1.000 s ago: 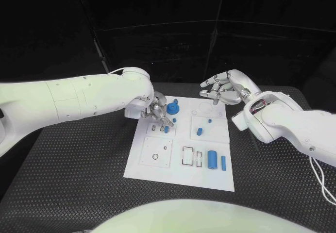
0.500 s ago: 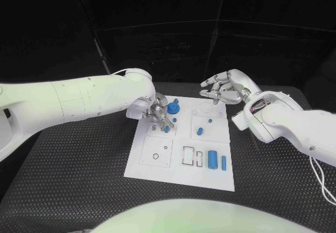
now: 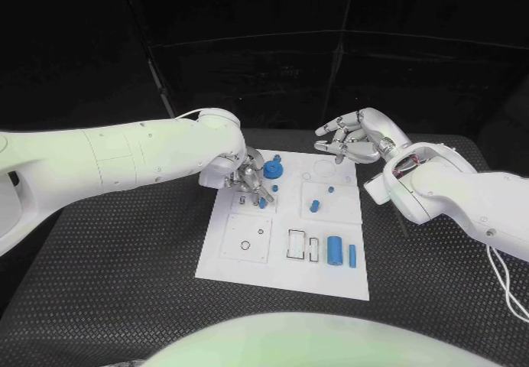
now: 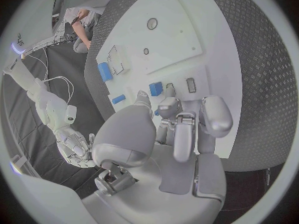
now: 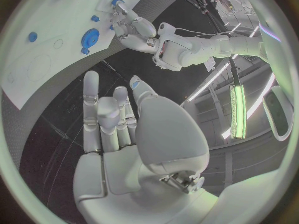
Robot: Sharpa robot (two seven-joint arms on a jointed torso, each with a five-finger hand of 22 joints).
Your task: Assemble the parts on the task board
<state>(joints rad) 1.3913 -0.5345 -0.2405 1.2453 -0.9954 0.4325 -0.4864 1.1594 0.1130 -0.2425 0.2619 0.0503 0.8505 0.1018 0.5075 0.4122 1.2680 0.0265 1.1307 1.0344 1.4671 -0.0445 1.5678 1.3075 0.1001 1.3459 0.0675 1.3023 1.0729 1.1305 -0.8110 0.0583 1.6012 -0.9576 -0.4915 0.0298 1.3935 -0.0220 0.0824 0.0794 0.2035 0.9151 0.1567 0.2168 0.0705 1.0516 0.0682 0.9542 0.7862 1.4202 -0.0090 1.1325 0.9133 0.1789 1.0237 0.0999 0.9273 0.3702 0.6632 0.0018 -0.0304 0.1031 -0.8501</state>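
Head view: white task board (image 3: 248, 264) at frame centre on black table (image 3: 110, 252). Left hand (image 3: 245, 180) at board's upper left edge, fingertips pinching small blue part (image 3: 262, 202). Right hand (image 3: 355, 138) hovers above board's upper right, fingers spread, holding nothing.

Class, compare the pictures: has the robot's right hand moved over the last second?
No. The right hand hovers beyond the task board's far edge, as before.

White task board (image 3: 237, 264), thin black outlines printed. Blue parts: gear (image 3: 271, 170), big cylinder (image 3: 334, 250), slim pin (image 3: 352, 255). Black table (image 3: 110, 260), diamond-textured mat. Silver hands, left (image 3: 242, 178), right (image 3: 355, 138); white arms.
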